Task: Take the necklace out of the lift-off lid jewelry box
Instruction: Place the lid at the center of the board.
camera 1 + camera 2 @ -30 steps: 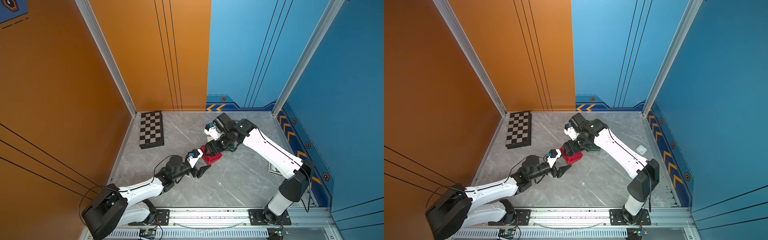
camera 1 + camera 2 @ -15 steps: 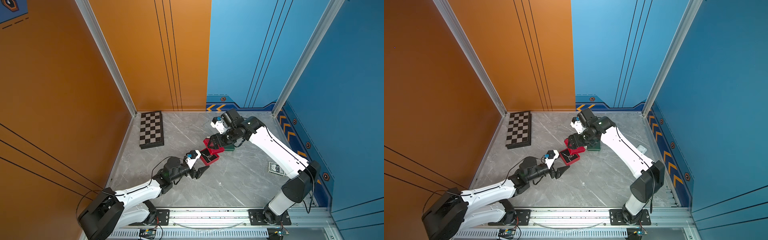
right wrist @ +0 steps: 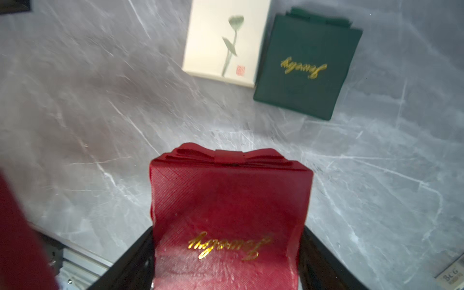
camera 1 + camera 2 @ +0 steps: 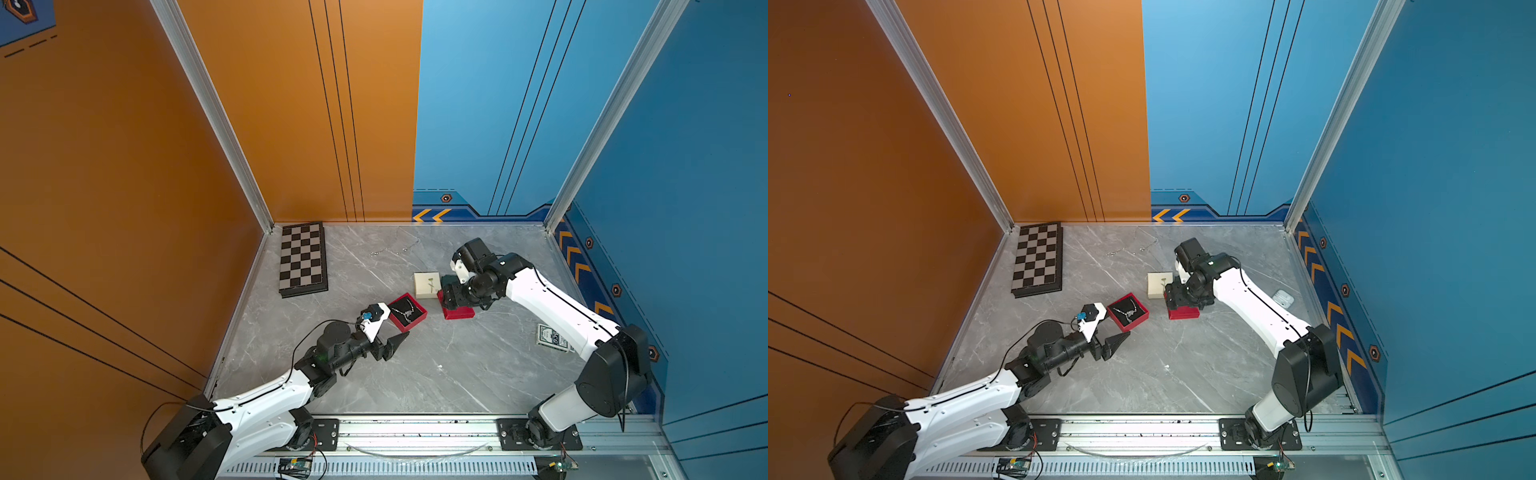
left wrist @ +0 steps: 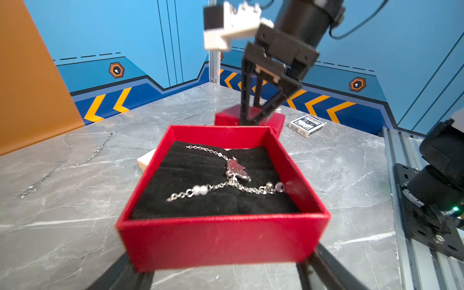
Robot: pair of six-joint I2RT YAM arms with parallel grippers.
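Observation:
The red jewelry box (image 4: 417, 323) (image 5: 221, 241) is open and held above the marble floor. The silver necklace (image 4: 405, 311) (image 5: 233, 173) with a red pendant lies on its black cushion. My left gripper (image 4: 395, 328) (image 5: 223, 268) is shut on the box: its wide-set fingers (image 5: 324, 266) press the two near corners. To the box's right, my right gripper (image 4: 453, 299) (image 3: 227, 251) is shut on the red lid (image 4: 459, 312) (image 3: 231, 195), which has a bow and gold lettering. The lid is well above the floor.
A cream box (image 4: 426, 284) and a green box (image 3: 301, 65) lie just behind the lid. A chessboard (image 4: 302, 259) is at the back left, a loose chain (image 4: 386, 250) near the back wall, a card deck (image 4: 552, 336) on the right. A metal rail (image 4: 415, 428) runs along the front.
My right gripper has lifted the lid off the box and carried it right and down beside it, baring the necklace. The left gripper stays at the box.

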